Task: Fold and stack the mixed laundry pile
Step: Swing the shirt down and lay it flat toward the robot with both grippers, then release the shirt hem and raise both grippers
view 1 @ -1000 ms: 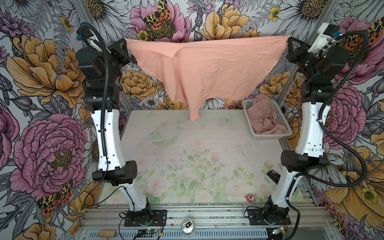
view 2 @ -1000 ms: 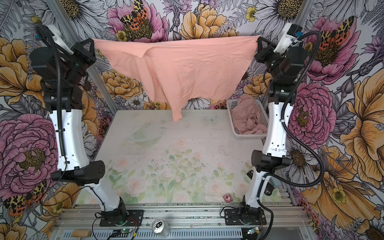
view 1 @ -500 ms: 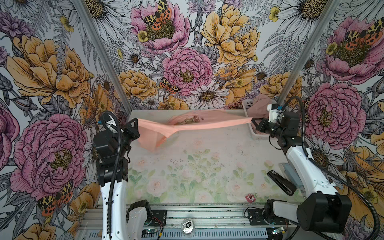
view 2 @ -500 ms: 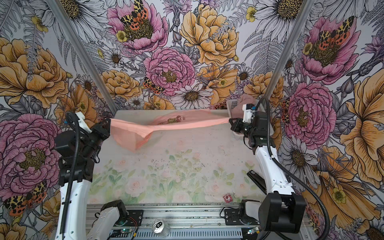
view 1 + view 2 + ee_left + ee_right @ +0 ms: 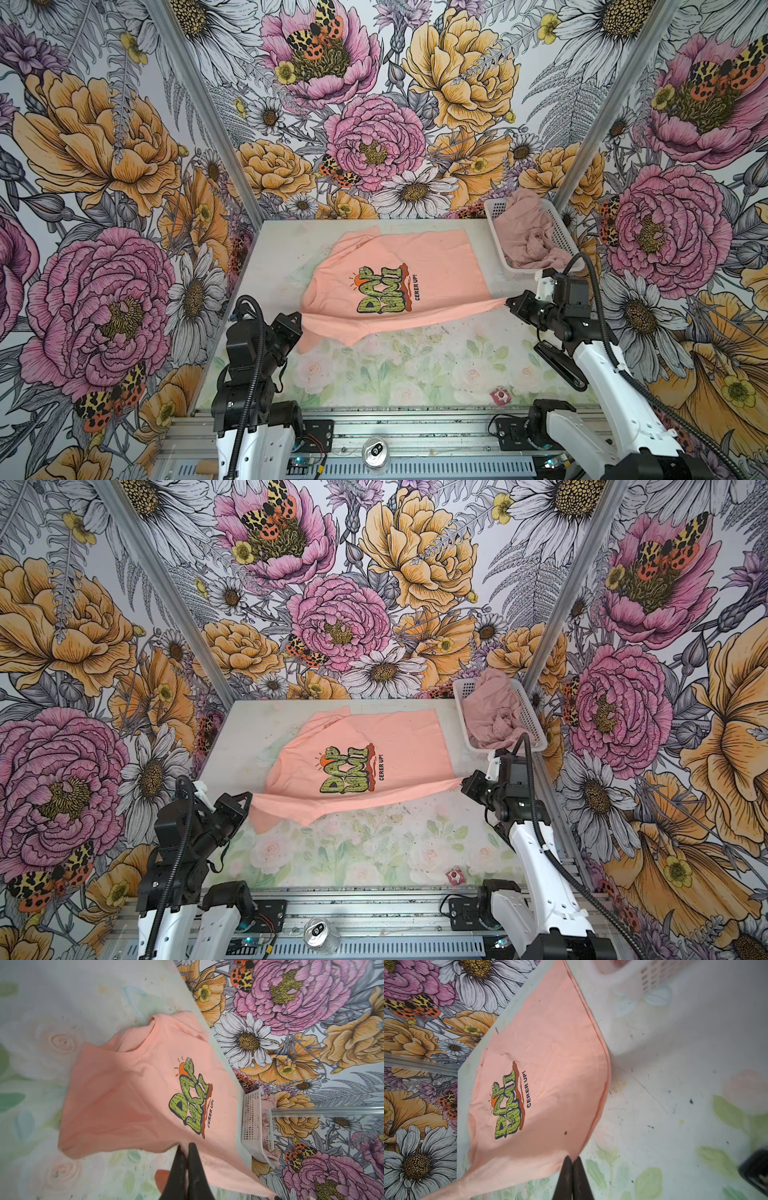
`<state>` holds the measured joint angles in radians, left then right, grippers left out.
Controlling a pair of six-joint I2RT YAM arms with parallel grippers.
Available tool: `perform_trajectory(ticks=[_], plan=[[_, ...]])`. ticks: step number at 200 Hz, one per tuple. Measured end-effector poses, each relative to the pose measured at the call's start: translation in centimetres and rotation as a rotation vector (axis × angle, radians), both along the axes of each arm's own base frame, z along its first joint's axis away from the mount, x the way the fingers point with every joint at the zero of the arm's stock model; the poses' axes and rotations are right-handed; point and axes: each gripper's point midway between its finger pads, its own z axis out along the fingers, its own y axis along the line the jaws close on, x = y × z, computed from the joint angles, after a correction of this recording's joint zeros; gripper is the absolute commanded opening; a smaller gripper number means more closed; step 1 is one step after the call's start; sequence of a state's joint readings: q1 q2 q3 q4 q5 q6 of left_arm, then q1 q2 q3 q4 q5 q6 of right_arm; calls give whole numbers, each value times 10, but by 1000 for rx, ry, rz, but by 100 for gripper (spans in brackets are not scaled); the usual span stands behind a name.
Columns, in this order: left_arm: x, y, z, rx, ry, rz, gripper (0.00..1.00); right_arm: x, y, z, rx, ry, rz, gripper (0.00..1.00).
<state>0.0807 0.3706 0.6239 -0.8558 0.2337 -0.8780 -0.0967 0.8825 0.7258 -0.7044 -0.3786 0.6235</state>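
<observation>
Spreading the T-shirt [image 5: 432, 257] flat on the counter [image 5: 415, 365], graphic [image 5: 380, 295] up, before any fold, so judged. Pinching a near shirt edge in the tightly closed left gripper [image 5: 296, 328], well left of the basket [image 5: 493, 226], cloth lifted there. Lying mostly flat just left of the basket, near side bunched. Pinching the stretched hem corner in the closed right gripper [image 5: 510, 301], just on the near side of the basket. Leaving the pink garment [image 5: 530, 237] heaped inside the basket. Next, likely: lowering both corners, releasing, smoothing the bunched side, then folding.
</observation>
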Motion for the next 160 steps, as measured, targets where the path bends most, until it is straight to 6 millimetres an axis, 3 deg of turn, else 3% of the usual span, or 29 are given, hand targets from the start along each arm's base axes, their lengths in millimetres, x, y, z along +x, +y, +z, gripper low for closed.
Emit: perform_trajectory(ticks=[29,55,128,160], plan=[[-27,-8,-22,-19,156,-5,0,-33,-8,-12,-24,119,-63,0],[-45,-11,-25,-13,226,-14,0,-57,-16,-10,-59,176,-117,0],[-76,-15,-55,12,406,-46,0,-92,-34,7,-132,234,-207,0],[-78,-15,-66,37,478,-52,0,-101,-34,-3,-137,287,-208,0]])
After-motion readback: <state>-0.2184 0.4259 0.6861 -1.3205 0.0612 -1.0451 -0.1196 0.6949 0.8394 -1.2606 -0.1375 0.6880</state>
